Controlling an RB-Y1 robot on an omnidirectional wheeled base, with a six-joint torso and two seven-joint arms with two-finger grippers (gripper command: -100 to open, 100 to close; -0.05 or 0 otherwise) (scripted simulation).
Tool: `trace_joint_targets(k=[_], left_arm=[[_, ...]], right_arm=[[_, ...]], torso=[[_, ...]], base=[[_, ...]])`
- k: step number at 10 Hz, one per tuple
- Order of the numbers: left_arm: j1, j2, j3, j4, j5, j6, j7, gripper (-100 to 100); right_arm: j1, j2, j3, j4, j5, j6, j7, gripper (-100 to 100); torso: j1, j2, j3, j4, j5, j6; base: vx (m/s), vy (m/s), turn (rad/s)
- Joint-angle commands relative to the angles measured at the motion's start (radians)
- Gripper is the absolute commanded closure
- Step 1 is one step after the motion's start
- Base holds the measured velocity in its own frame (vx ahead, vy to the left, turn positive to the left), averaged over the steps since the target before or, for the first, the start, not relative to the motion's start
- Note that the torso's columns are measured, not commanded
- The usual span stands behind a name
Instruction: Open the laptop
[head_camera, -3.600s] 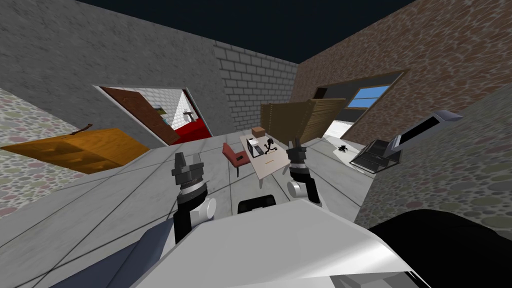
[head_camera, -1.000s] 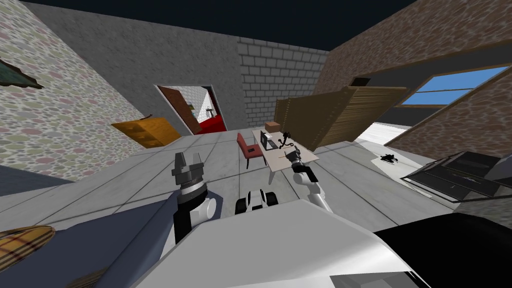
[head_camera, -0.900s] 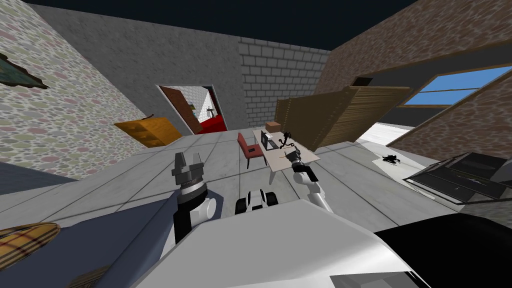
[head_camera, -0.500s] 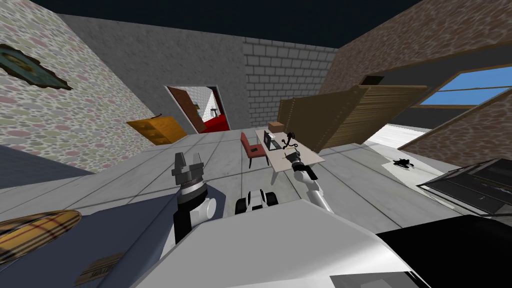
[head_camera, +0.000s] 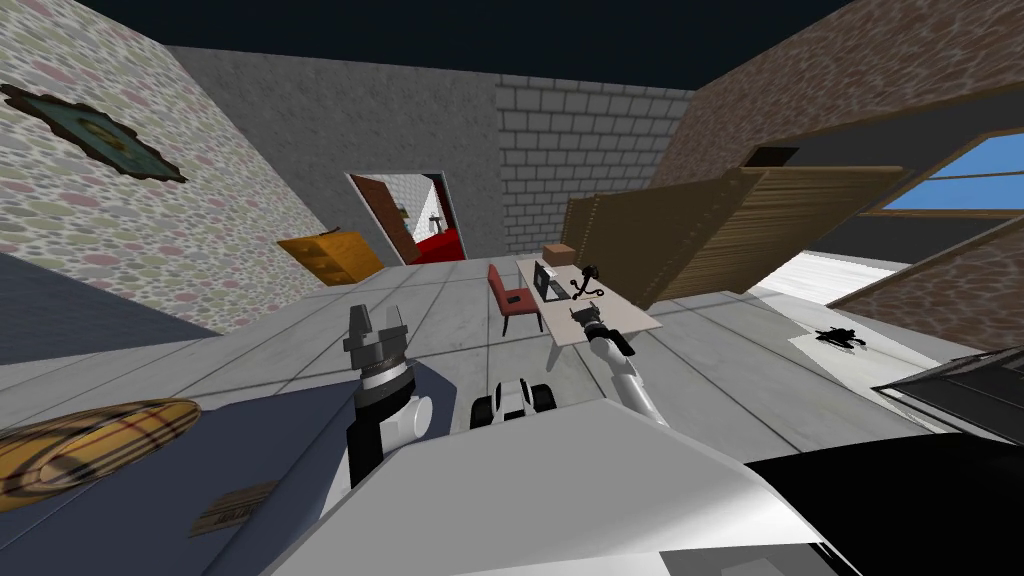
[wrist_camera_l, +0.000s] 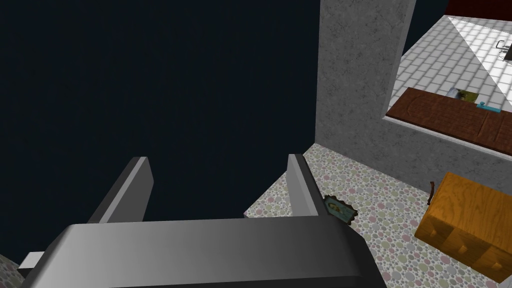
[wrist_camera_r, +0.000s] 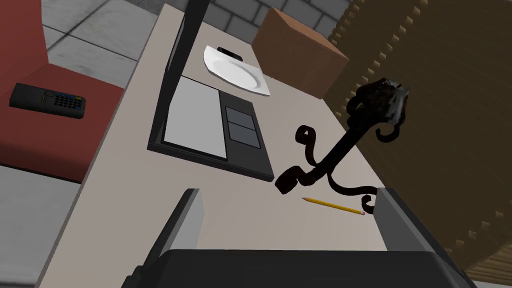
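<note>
Right wrist view: gripper open over desk end, laptop lid up

Right gripper (wrist_camera_r: 289, 194) hangs above the near end of the desk (wrist_camera_r: 125, 170); fingers (wrist_camera_r: 192, 210) spread wide, nothing between them, not touching the desktop as far as I can tell.

Just past the fingertips lies a pencil (wrist_camera_r: 332, 205), flat on the desk; beside it is the foot of a black curly stand (wrist_camera_r: 345, 145).

Laptop (wrist_camera_r: 210, 125) sits farther along the desk, near the stand's foot but apart from it; its base is flat, with a grey keyboard panel and dark touchpad showing; the lid is raised steeply along the edge nearest the chair (wrist_camera_r: 55, 140).

Beyond the laptop is a white plate (wrist_camera_r: 235, 70), then a brown box (wrist_camera_r: 300, 55) at the far end; both are on the desk.

The chair is red and stands alongside the desk; a black remote (wrist_camera_r: 47, 100) lies on its seat.

A brown slatted screen (wrist_camera_r: 450, 125) stands on the desk's other side.

Head view: the right arm reaches forward to the desk's near end; the left gripper (head_camera: 375, 325) is held up ahead of the chest, well apart from the desk; its fingers are parted and empty.
</note>
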Motion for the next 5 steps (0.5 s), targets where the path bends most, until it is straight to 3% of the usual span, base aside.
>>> trace_joint_targets(k=[1, 2, 3, 4, 5], left_arm=[[0.0, 0.0, 0.0, 0.0, 0.0, 0.0, 0.0, 0], [0.0, 0.0, 0.0, 0.0, 0.0, 0.0, 0.0, 0], [0.0, 0.0, 0.0, 0.0, 0.0, 0.0, 0.0, 0], [0.0, 0.0, 0.0, 0.0, 0.0, 0.0, 0.0, 0], [0.0, 0.0, 0.0, 0.0, 0.0, 0.0, 0.0, 0]], right_arm=[[-0.045, 0.004, -0.039, 0.068, -0.075, 0.058, -0.035, -100], [-0.045, 0.004, -0.039, 0.07, -0.097, 0.058, -0.035, -100], [-0.074, 0.008, -0.064, 0.112, -0.128, 0.092, -0.057, -100], [-0.074, 0.008, -0.064, 0.113, -0.152, 0.092, -0.057, -100], [-0.102, 0.011, -0.089, 0.154, -0.189, 0.125, -0.078, -100]], torso=[[0.0, 0.001, 0.0, 0.0, 0.0, 0.0], [0.0, 0.0, 0.0, 0.0, 0.0, 0.0], [0.0, 0.001, 0.0, 0.0, 0.0, 0.001], [0.0, 0.0, 0.0, 0.0, 0.0, 0.0], [0.0, 0.001, 0.0, 0.0, 0.0, 0.0]], base=[[0.022, 0.029, 0.073], [0.022, 0.021, 0.053], [0.025, 0.025, 0.081], [0.022, 0.019, 0.041], [0.03, 0.023, 0.075]])
